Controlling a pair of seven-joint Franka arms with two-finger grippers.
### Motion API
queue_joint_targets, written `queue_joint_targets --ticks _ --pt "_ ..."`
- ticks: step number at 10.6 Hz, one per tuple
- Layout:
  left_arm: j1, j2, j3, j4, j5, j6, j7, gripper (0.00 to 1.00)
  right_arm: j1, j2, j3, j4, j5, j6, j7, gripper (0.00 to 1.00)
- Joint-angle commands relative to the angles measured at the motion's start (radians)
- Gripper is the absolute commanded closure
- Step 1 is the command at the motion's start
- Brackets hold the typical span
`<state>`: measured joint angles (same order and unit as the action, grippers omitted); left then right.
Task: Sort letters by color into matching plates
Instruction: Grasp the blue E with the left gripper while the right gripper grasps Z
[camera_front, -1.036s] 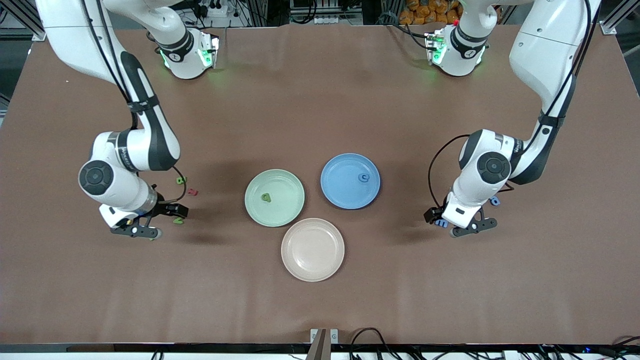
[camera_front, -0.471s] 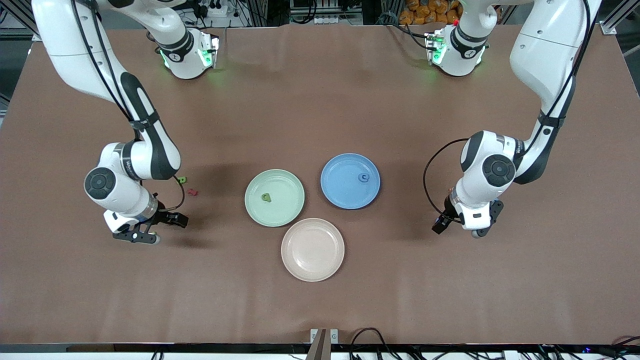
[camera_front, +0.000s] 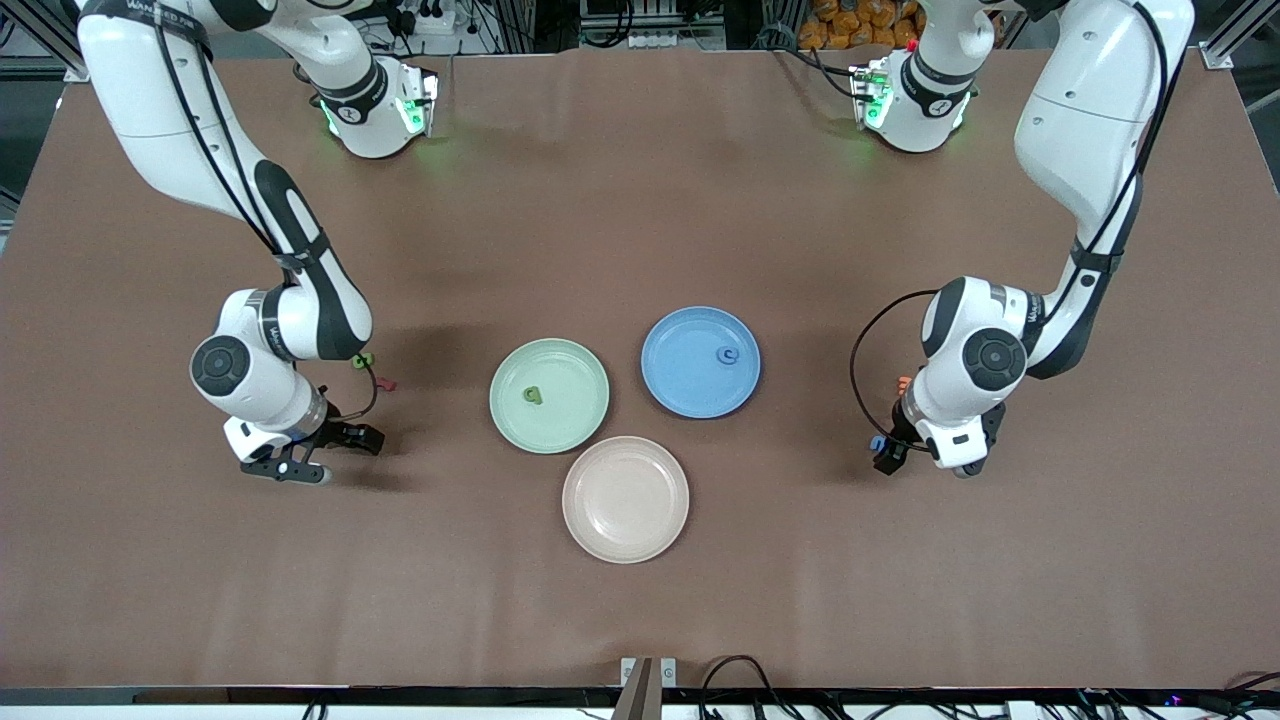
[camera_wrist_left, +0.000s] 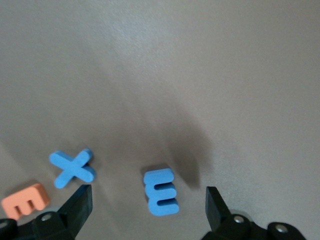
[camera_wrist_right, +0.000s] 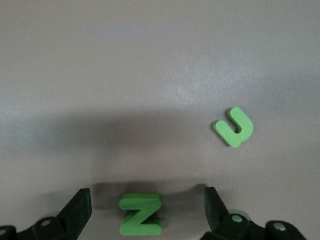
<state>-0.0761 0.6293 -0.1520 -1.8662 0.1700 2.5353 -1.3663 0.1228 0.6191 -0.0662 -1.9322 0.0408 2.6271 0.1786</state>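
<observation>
Two grippers had shifted since the earlier pictures. The left gripper (camera_front: 960, 462) had turned over a second, so that its wrist body now hid the blue letter that had shown near it before, and an orange letter (camera_front: 903, 381) and a blue bit (camera_front: 877, 442) peeped out beside the arm. The right gripper (camera_front: 300, 460) had sunk toward the table, and the green piece that lay just by its fingers a second before was covered in the front view. The plates and the letters in them lay as before.

Three plates sat mid-table: the green plate (camera_front: 549, 396), the blue plate (camera_front: 700, 362) and the beige-pink plate (camera_front: 625, 499), the last nearest the front camera. One green letter (camera_front: 533, 395) lay in the green plate and one blue letter (camera_front: 729, 354) in the blue plate. Beside the right arm lay one green piece (camera_front: 361, 359) and one dark red piece (camera_front: 385, 383).

The left wrist view counted three letters on the table (camera_front: 640, 200): a blue E (camera_wrist_left: 160, 192) between the wide-spread fingers, a blue X (camera_wrist_left: 73, 167) and an orange E (camera_wrist_left: 26, 201). The right wrist view counted two: a green Z (camera_wrist_right: 140, 214) between its wide-spread fingers (camera_wrist_right: 78, 210) and a green U (camera_wrist_right: 234, 128) apart from it. Neither gripper held anything.
</observation>
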Motion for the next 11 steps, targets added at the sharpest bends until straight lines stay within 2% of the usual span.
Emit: queue_joint_targets --ticks 1,5,6,7,8,9,10,11 --pt "-0.031 0.050 0.015 0.062 -0.020 -0.004 -0.022 0.00 -0.025 -0.025 0.020 -0.060 -0.010 0.050 0.002 0.00" --pt "-0.034 0.064 0.017 0.070 -0.015 -0.004 -0.020 0.00 -0.025 -0.025 0.022 -0.060 -0.006 0.050 0.012 0.00" --pt "-0.034 0.063 0.017 0.070 -0.010 -0.004 -0.014 0.00 -0.025 -0.027 0.020 -0.060 -0.001 0.050 0.012 0.03" --pt "-0.033 0.058 0.020 0.067 0.000 -0.004 -0.005 0.00 -0.025 -0.032 0.020 -0.060 0.001 0.050 0.013 0.17" --pt "-0.039 0.053 0.035 0.064 0.022 -0.004 -0.004 0.19 -0.023 -0.038 0.020 -0.062 0.002 0.044 0.013 0.18" --pt "-0.045 0.052 0.038 0.061 0.031 -0.004 -0.004 0.54 -0.023 -0.047 0.020 -0.076 0.002 0.042 0.013 0.19" --pt "-0.047 0.050 0.042 0.061 0.029 -0.004 -0.029 0.89 -0.023 -0.056 0.020 -0.088 0.002 0.045 0.012 0.24" --pt "-0.045 0.049 0.042 0.059 0.028 -0.004 -0.068 1.00 -0.022 -0.059 0.020 -0.094 0.002 0.045 0.012 0.28"
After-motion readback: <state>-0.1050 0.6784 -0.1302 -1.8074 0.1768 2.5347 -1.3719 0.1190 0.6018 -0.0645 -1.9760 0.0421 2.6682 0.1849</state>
